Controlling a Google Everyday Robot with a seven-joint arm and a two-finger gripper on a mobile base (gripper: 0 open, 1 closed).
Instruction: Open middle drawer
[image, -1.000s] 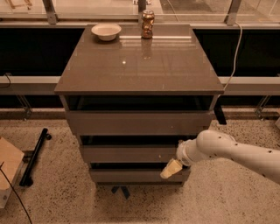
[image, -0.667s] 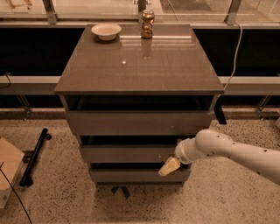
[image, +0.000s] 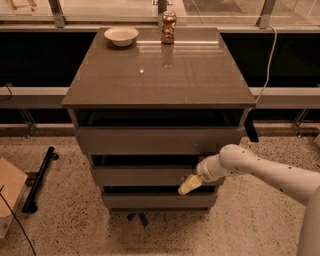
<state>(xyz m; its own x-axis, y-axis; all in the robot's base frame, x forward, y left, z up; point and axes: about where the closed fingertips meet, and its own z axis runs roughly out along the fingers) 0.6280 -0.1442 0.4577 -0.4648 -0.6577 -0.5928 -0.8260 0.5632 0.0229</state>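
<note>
A grey-brown cabinet holds three flat drawer fronts stacked one above the other. The middle drawer (image: 142, 176) is the second front, with a dark gap above it. My white arm comes in from the lower right. My gripper (image: 189, 185), with yellowish fingers, is at the lower right part of the middle drawer's front, just over the dark gap above the bottom drawer (image: 155, 201). The top drawer (image: 157, 141) is the widest-looking front.
A white bowl (image: 121, 35) and a can (image: 168, 21) stand at the back of the cabinet top (image: 160, 70). A black bar (image: 39, 178) and a cardboard piece (image: 9, 186) lie on the speckled floor at left. A cable (image: 270, 45) hangs at the right.
My gripper has shifted slightly to the left along the middle drawer's lower edge. The drawers look the same.
</note>
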